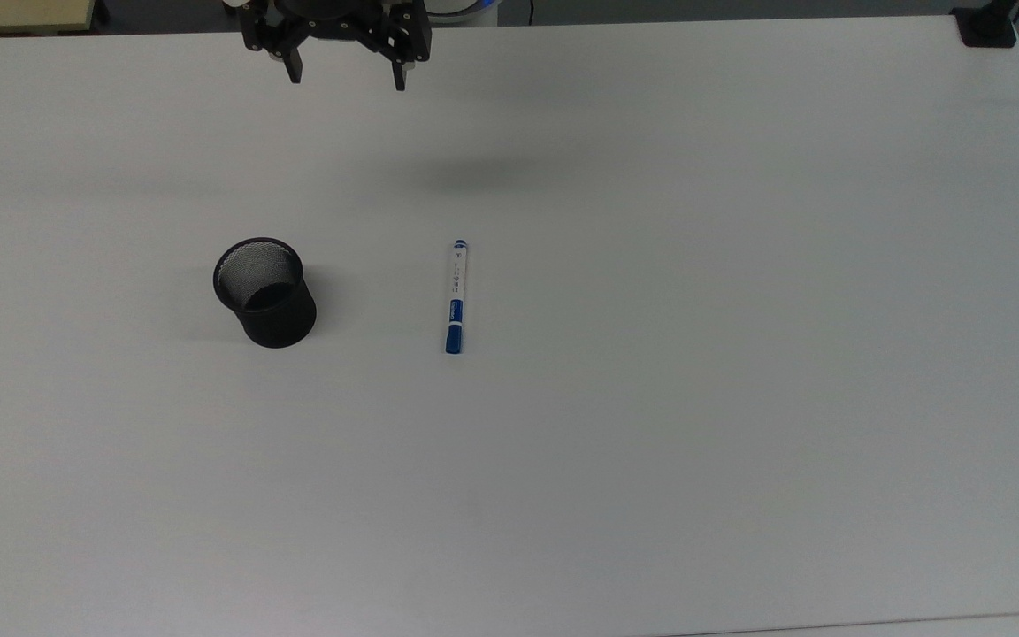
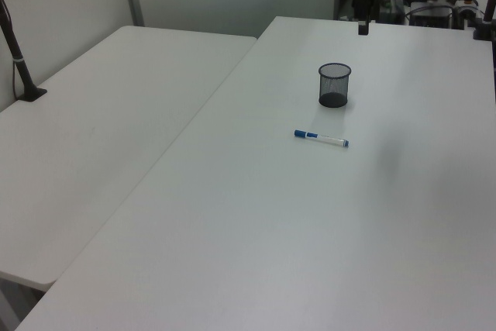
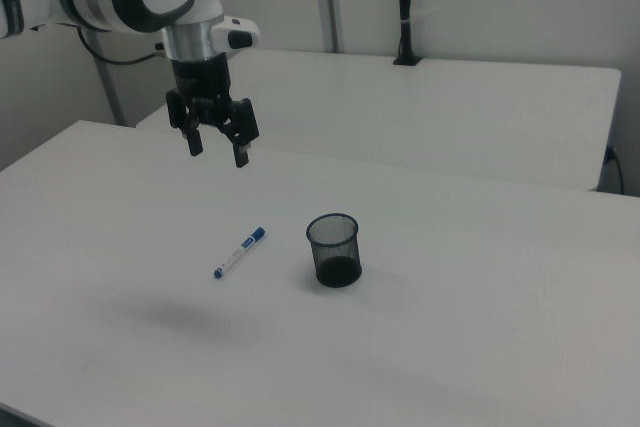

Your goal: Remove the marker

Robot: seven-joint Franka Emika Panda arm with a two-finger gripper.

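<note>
Marker (image 1: pixel 455 296) lying flat on the white table (image 1: pixel 739 354), just beside the black mesh cup (image 1: pixel 264 291) but not touching it (cup empty). Gripper (image 1: pixel 343 81) hangs raised, fingers spread and empty, well apart from the marker toward the top view's upper edge. Marker's long axis runs top-to-bottom in the top view, cap end lowest.

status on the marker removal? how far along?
Done: the marker lies flat on the table, beside the upright mesh cup and apart from it, so it looks already removed. In hand: nothing; the gripper hangs open and empty, high above the table, fingers spread. Left: apparently nothing.
</note>
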